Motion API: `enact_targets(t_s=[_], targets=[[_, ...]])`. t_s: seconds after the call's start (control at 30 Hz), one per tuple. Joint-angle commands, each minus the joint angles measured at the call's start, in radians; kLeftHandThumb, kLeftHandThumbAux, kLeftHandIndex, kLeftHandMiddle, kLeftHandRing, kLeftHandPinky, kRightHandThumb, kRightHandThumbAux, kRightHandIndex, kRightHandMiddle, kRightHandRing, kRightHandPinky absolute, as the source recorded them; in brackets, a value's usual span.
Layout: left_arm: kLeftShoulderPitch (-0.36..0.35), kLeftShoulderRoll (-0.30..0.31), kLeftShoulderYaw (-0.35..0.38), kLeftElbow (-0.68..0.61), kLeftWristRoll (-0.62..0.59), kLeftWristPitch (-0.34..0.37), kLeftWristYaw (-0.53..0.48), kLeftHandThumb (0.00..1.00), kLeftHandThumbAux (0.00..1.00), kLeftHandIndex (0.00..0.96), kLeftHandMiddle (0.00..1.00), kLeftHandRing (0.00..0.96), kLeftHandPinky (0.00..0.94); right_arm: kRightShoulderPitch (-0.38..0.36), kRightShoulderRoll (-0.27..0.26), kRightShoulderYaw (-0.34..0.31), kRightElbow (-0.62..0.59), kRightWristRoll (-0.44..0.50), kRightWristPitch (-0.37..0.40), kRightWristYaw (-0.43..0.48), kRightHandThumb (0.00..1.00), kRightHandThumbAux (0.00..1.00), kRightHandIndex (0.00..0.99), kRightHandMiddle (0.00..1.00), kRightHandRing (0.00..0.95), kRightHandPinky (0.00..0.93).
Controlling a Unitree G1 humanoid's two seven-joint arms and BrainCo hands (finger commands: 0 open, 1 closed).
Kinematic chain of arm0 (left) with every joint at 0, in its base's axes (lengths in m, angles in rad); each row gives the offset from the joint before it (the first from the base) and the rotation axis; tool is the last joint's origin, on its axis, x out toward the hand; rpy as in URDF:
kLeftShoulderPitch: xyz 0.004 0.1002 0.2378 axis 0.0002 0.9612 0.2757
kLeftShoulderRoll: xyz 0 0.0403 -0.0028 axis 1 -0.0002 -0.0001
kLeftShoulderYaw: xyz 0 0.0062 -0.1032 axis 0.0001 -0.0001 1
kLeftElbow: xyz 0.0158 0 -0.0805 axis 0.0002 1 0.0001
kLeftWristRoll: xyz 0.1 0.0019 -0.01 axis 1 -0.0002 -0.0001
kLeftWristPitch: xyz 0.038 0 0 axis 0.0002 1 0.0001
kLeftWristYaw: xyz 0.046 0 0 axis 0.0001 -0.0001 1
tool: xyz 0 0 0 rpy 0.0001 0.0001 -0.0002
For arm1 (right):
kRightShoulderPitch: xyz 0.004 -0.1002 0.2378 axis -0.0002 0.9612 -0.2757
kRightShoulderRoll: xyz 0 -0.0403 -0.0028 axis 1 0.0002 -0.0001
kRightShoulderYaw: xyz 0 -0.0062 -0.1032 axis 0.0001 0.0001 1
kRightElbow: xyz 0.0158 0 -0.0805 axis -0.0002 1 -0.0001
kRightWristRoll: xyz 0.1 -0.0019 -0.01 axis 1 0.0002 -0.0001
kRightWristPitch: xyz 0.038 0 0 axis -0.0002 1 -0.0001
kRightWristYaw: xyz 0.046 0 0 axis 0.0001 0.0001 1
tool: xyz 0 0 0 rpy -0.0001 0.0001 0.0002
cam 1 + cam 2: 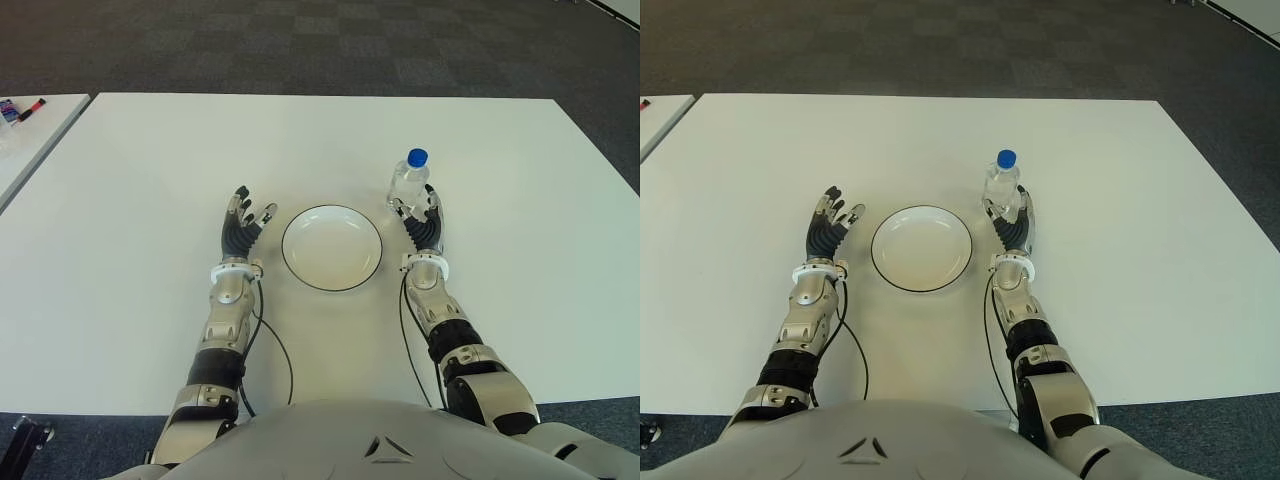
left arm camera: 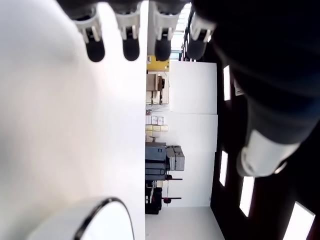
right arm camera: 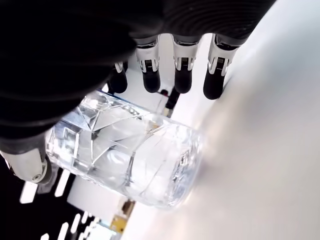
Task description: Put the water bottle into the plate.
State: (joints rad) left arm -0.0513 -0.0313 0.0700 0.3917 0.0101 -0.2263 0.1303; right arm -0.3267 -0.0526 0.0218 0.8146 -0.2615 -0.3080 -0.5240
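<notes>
A clear water bottle (image 1: 409, 181) with a blue cap stands upright on the white table (image 1: 140, 190), just right of the empty white plate (image 1: 331, 249) with a dark rim. My right hand (image 1: 423, 218) is directly in front of the bottle, open. In the right wrist view the bottle (image 3: 131, 156) sits between the thumb and the straight fingers (image 3: 182, 75), which do not close on it. My left hand (image 1: 245, 222) shows beside the plate on its left side, open with its fingers (image 2: 131, 49) straight; the plate's rim (image 2: 102, 206) shows in that wrist view.
A second white table (image 1: 35, 135) stands at the far left with small items (image 1: 20, 108) on it. Dark carpet (image 1: 300, 45) lies beyond the table's far edge. Thin cables (image 1: 275, 345) run from both wrists back along the forearms.
</notes>
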Motion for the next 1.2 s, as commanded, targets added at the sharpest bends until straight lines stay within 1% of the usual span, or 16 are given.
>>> enact_targets(t_s=[0.03, 0.27, 0.67, 1.0, 1.2], targets=[[0.012, 0.009, -0.001, 0.0, 0.008, 0.0, -0.003, 0.169, 0.674, 0.063, 0.055, 0.032, 0.064, -0.027, 0.04, -0.033, 0.077, 0.063, -0.077, 0.015, 0.488, 0.463, 0.006, 0.001, 0.02, 0.064], [0.014, 0.014, -0.003, -0.001, 0.018, 0.003, 0.002, 0.155, 0.668, 0.067, 0.062, 0.04, 0.076, -0.043, 0.064, -0.056, 0.117, 0.099, -0.138, 0.018, 0.516, 0.453, 0.0, 0.0, 0.001, 0.026], [0.012, 0.015, 0.001, -0.001, 0.007, 0.018, -0.009, 0.156, 0.653, 0.055, 0.055, 0.034, 0.065, -0.059, 0.079, -0.065, 0.158, 0.113, -0.173, 0.015, 0.533, 0.46, 0.002, 0.0, 0.0, 0.014], [0.012, 0.016, 0.002, -0.001, 0.005, 0.019, -0.008, 0.159, 0.644, 0.059, 0.054, 0.032, 0.07, -0.07, 0.097, -0.086, 0.191, 0.15, -0.211, 0.052, 0.541, 0.488, 0.0, 0.002, 0.0, 0.024], [0.011, 0.015, 0.006, 0.002, -0.006, 0.019, -0.014, 0.168, 0.65, 0.068, 0.059, 0.037, 0.075, -0.073, 0.108, -0.103, 0.205, 0.189, -0.245, 0.1, 0.553, 0.503, 0.005, 0.01, 0.005, 0.031]])
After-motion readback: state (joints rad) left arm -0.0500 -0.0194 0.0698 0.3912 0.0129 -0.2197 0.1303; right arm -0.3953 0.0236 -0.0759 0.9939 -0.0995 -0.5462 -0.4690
